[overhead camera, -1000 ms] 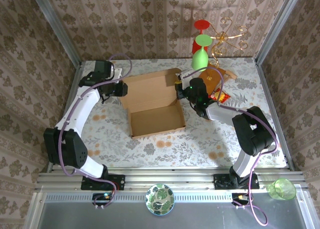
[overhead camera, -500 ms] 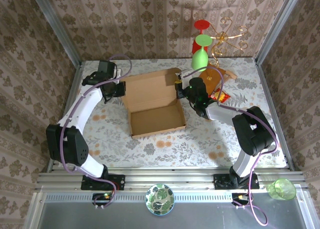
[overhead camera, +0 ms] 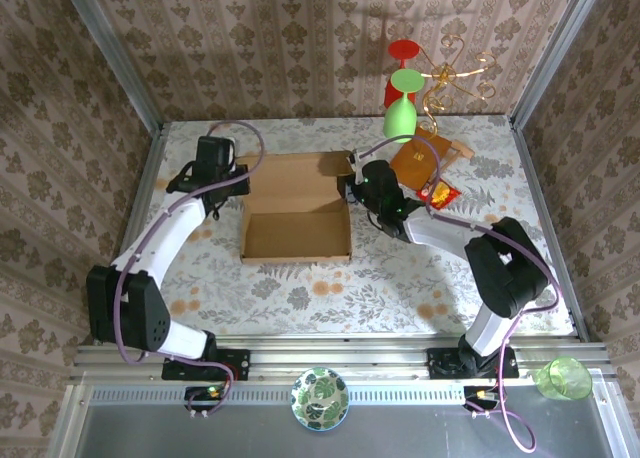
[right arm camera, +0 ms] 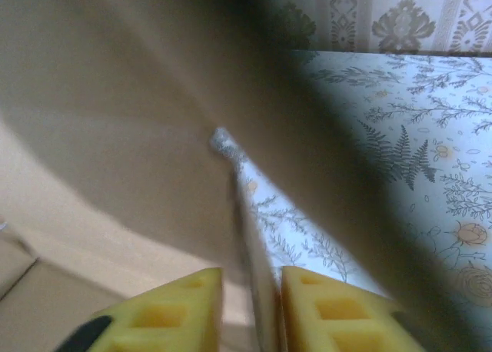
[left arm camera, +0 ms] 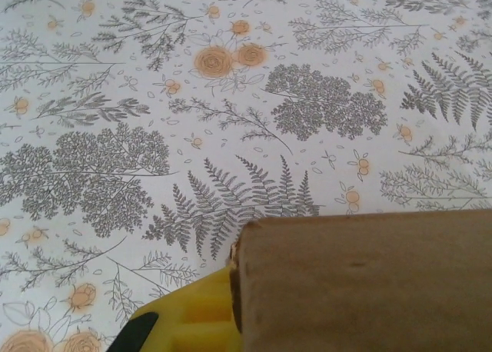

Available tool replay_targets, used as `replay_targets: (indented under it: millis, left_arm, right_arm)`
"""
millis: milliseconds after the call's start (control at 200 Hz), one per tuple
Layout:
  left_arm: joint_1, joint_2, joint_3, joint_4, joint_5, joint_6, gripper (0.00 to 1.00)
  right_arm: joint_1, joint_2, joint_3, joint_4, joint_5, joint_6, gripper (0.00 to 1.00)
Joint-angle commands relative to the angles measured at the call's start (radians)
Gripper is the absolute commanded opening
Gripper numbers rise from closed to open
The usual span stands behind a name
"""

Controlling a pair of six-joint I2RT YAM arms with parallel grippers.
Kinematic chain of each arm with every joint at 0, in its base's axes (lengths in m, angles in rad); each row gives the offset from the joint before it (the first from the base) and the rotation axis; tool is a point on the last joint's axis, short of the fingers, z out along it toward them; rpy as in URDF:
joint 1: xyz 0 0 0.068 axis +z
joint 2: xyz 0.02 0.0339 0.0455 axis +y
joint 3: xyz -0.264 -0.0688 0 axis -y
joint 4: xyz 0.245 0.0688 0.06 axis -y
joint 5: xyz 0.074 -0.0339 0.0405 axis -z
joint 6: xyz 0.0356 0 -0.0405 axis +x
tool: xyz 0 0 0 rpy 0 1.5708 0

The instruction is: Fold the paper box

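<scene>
The paper box [overhead camera: 295, 233], plain tan cardboard, sits square in the middle of the table with its tray open upward and its lid panel behind it. My left gripper [overhead camera: 232, 185] is at the box's left rear corner. In the left wrist view, one yellow finger [left arm camera: 184, 313] presses against a cardboard flap [left arm camera: 361, 283] that hides the other finger. My right gripper [overhead camera: 352, 190] is at the box's right edge. Its yellow fingers [right arm camera: 177, 310] stand apart, with a thin cardboard wall [right arm camera: 260, 290] between them, close to the right one.
An orange-brown flat piece [overhead camera: 415, 161] and a red packet [overhead camera: 440, 191] lie just right of the right gripper. Green and red glasses [overhead camera: 400, 118] and a gold wire stand [overhead camera: 455, 73] stand at the back. A patterned bowl [overhead camera: 319, 398] and a green cup [overhead camera: 563, 378] sit on the near ledge.
The box has turned square and shifted left. My left gripper has shut on a flap. The right gripper's fingers have parted.
</scene>
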Motion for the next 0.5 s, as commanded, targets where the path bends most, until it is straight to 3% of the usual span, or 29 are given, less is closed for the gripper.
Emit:
replay_targets:
  millis: [0,165,360,495]
  left_arm:
    - [-0.009,-0.054,-0.083,0.201,0.016,0.102,0.00]
    - [-0.007,-0.080,-0.155,0.284,0.041,0.148,0.00]
    - [0.011,-0.113,-0.179,0.312,0.077,0.161,0.00]
    - [0.026,-0.136,-0.194,0.321,0.131,0.160,0.00]
  right_arm:
    - [-0.003,-0.087,0.057,-0.163,-0.034,0.082,0.43]
    - [-0.013,-0.198,0.087,-0.334,-0.135,0.126,0.51]
    - [-0.047,-0.359,0.126,-0.510,-0.106,0.282,0.54]
    - [-0.098,-0.369,0.229,-0.621,-0.115,0.428,0.60]
